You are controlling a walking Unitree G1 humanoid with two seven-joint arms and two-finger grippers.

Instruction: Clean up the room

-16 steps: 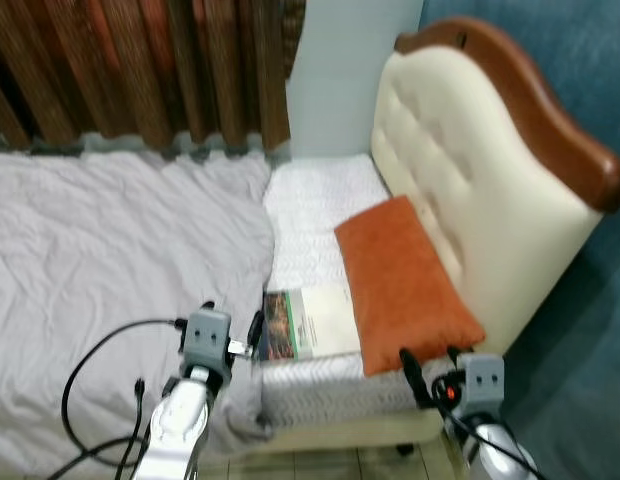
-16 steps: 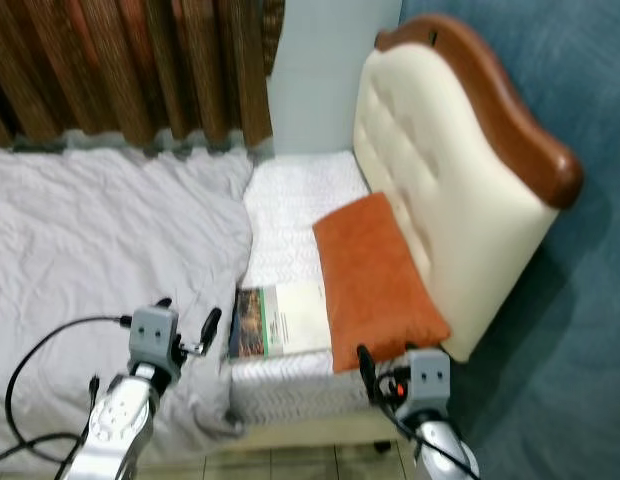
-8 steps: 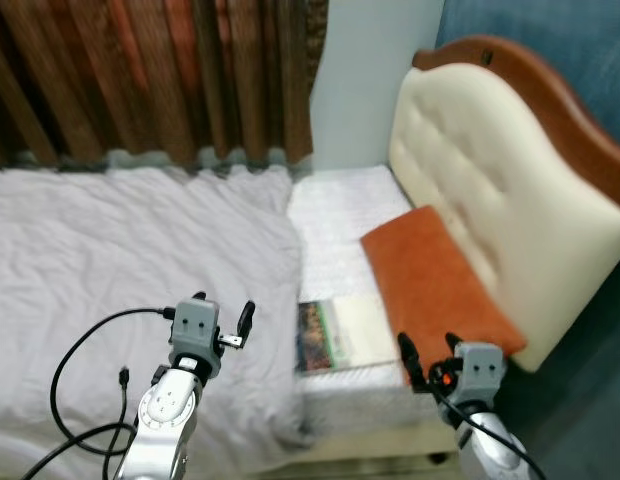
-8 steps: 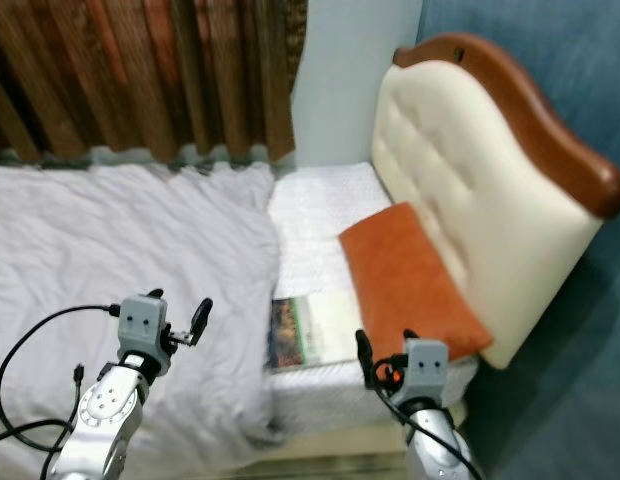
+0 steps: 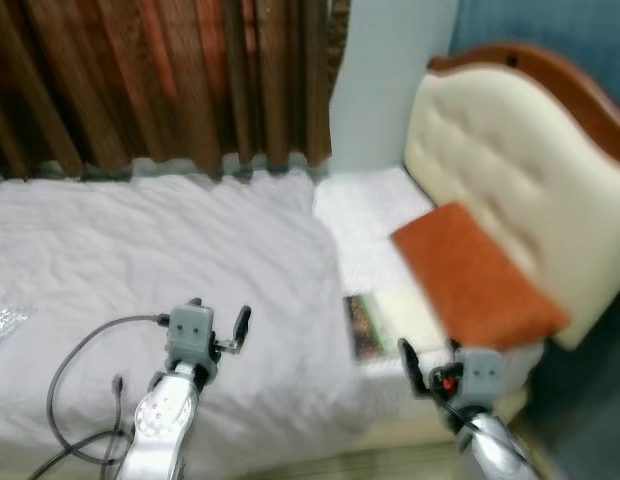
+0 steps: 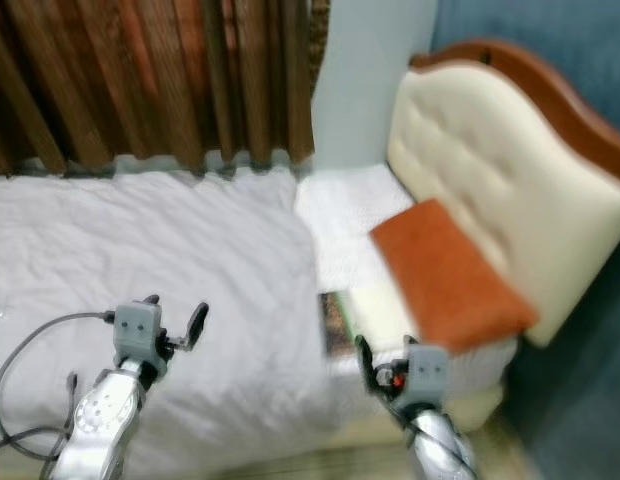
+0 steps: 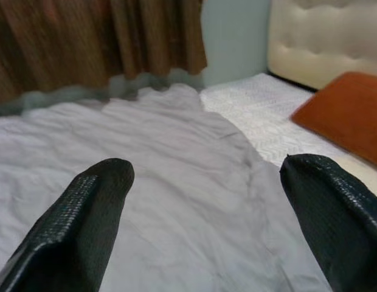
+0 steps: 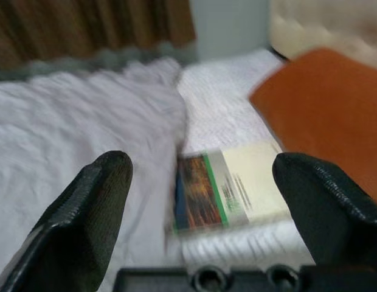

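The book (image 8: 228,188) lies flat on the bare white mattress (image 5: 365,215), at its near edge, between the grey sheet (image 5: 160,260) on the left and the orange pillow (image 5: 475,275) on the right. In the head views it is blurred to a dark strip with a pale page beside it; the right wrist view gives more, a dark pictured cover with a green stripe and a cream page with lines of print too soft to read. Its left edge sits right at the sheet's hem, and whether the pillow touches its right edge cannot be told through the blur.

The right gripper (image 8: 200,207) hangs just short of the bed's near edge, facing the book, its fingers (image 8: 91,213) spread wide with nothing between them. The left gripper (image 7: 207,213) is over the sheet, well to the left of the book, likewise spread and empty. Its wrist view looks across the rumpled sheet to the far brown curtain (image 7: 97,42) and catches a corner of the pillow.

The pillow leans toward the padded cream headboard (image 5: 510,190) with its wooden rim, cut off at the right. A small shiny thing (image 5: 2,322) lies on the sheet at the far left, too blurred to name. A black cable (image 5: 85,350) loops beside the left arm
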